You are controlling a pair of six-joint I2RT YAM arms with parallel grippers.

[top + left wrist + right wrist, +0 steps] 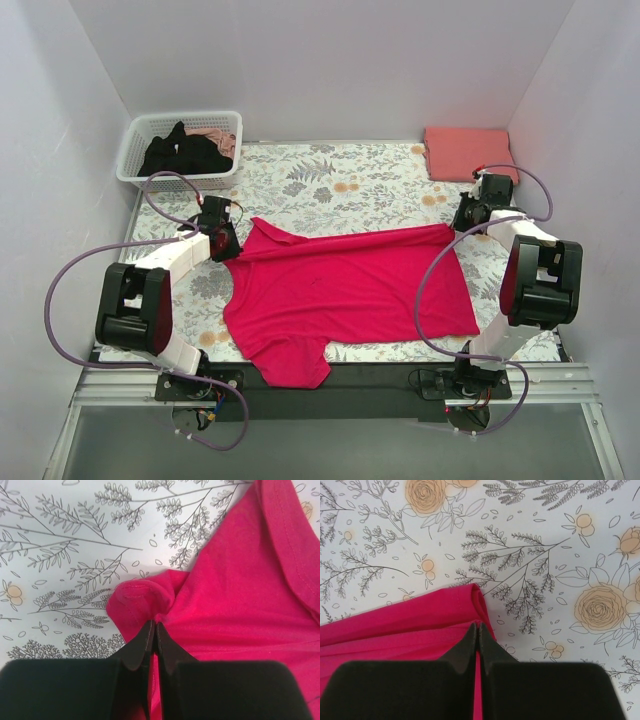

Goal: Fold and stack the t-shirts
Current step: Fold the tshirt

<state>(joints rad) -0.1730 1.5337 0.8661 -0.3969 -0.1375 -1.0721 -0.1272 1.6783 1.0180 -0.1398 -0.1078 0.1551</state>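
The left pincer (pixel 154 627) is pressed together on a bunched fold of the crimson shirt (pixel 240 605), at its upper left corner in the top view. The right pincer (pixel 478 627) is also pressed together. It pinches the rolled double edge at the shirt's upper right corner.

Between the two grips, the shirt's far edge runs almost straight across the middle of the floral cloth (pixel 340 180). The rest of the shirt lies flat towards the bottom of the frame, with one sleeve pointing down at lower left.

This looks like a lengthwise fold. To do it well, both corners should probably rise only slightly and travel together at the same pace, with the edge kept taut so it does not sag. They should be laid down parallel to the near edge before either grip lets go.

Counted:
- Crimson: one shirt.
- Salmon: one folded shirt (pixel 468 153), at upper right.
- Black: one shirt (pixel 185 153), heaped in the single white basket (pixel 135 150) at upper left.

A pale pink scrap shows behind the black shirt, and I cannot tell what it is.
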